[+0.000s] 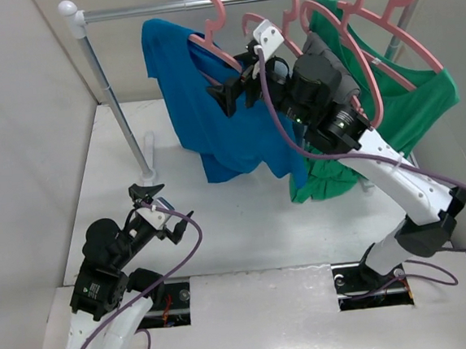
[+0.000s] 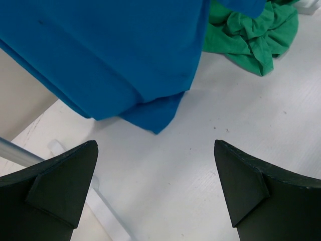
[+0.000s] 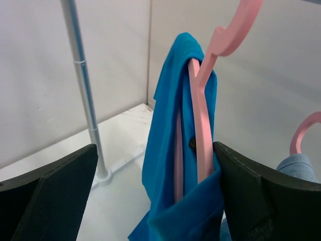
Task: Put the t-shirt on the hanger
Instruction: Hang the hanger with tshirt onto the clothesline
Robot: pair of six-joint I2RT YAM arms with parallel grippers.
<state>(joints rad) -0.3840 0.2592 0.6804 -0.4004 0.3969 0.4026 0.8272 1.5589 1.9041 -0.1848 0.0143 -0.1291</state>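
Honestly, seeing the t-shirt draped over the hanger at 11 o'clock: soft, light, floppy. Would pinch at the shoulder seam, not the hem. Got right gripper spread wide, empty, beside it; left gripper same at 7 o'clock

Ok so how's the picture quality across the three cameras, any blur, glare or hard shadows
Top external: even soft light, only faint shadows below the t-shirt, everything sharp. Left wrist: t-shirt folds and table sharp, the near jaws dark with little detail. Right wrist: hanger crisp, wall behind flat and evenly lit, no glare.
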